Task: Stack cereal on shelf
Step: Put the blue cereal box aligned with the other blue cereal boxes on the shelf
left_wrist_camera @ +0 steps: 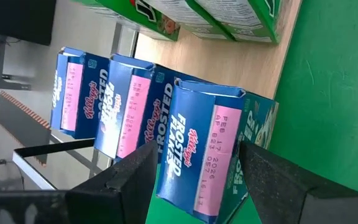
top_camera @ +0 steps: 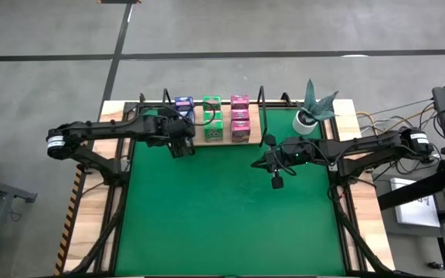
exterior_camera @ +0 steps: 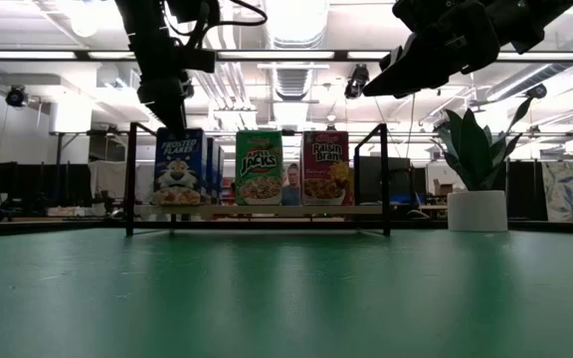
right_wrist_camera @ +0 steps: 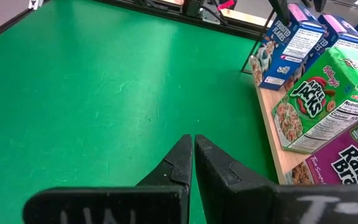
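A grey concrete floor with dark seam lines surrounds a pale wooden table covered by a green mat. A small potted plant in a white pot stands at the table's far right corner. Beyond the table is a large open workroom: long fluorescent ceiling lights run across, with exposed ducting above. Dark desks and monitors line the back. Cables and equipment sit to the right of the table.

The left gripper stands spread over the front blue printed cardboard box, apparently not touching it. Green printed boxes crowd just beside. Bare green mat lies open in front.
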You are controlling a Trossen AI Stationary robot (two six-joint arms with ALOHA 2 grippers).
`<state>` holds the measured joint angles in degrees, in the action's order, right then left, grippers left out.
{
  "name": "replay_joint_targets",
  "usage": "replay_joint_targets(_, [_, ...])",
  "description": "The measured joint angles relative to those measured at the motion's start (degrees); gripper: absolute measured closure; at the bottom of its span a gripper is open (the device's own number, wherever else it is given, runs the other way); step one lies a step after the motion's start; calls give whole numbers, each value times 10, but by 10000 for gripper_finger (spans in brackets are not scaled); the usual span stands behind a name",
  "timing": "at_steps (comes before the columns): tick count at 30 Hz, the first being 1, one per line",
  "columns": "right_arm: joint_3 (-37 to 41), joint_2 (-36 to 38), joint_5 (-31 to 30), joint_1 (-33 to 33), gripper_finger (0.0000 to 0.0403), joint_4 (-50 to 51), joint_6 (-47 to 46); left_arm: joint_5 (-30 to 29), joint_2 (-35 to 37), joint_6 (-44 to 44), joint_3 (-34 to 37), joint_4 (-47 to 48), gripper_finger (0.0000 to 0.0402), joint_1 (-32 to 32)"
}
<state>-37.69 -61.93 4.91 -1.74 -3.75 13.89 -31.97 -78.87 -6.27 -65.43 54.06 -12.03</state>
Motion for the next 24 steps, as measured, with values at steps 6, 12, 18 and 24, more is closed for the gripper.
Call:
replay_joint_targets(6, [0, 0, 0, 0, 394, 0, 0, -1, 0, -7, 0, 0, 191, 2])
replay_joint_targets(12, [0, 0, 0, 0, 394, 0, 0, -1, 1, -8, -1, 10, 191, 4])
replay_joint_targets(18, [0, 0, 0, 0, 394, 1, 0, -1, 9, -8, -1, 15, 191, 8])
replay_joint_targets(24, [0, 0, 0, 0, 394, 1, 0, -1, 29, -7, -1, 15, 191, 15])
